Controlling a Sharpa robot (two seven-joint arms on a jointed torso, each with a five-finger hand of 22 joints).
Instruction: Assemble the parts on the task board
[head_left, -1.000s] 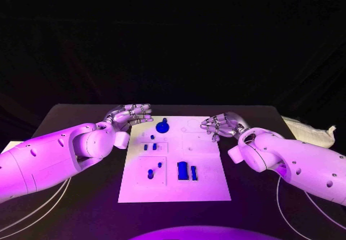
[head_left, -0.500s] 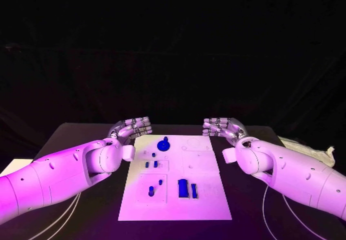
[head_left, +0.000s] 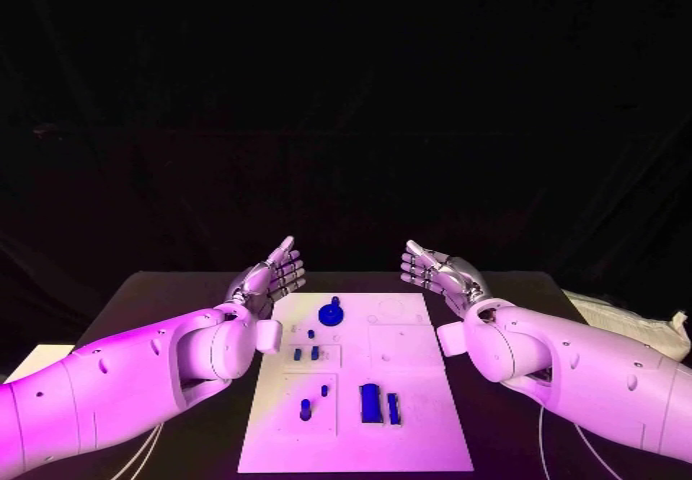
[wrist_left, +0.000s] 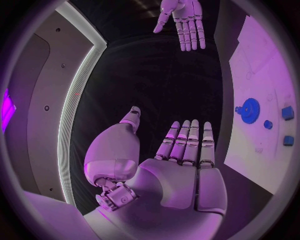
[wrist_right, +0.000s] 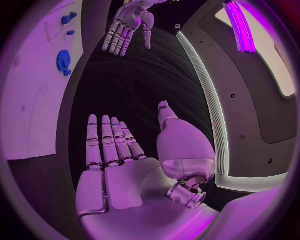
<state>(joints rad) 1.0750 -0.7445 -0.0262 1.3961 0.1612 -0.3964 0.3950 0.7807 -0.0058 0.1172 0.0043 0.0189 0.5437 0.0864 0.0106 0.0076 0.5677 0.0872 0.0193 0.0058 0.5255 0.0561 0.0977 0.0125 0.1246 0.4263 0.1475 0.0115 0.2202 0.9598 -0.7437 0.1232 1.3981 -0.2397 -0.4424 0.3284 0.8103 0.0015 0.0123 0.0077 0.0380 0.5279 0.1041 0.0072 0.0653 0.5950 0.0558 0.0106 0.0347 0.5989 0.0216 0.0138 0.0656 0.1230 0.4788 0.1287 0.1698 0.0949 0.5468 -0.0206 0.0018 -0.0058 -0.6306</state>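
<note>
Both robot hands have opened flat since the earlier frame.
Left robot hand and right robot hand hold nothing, fingers straight, above the task board at centre frame.

A black table in a dark room

The black table stands in front of a black backdrop that covers all the space behind it. A pale crumpled cloth lies at the right edge of the table. In the wrist views, a curved pale wall with a bright light strip is visible.
</note>
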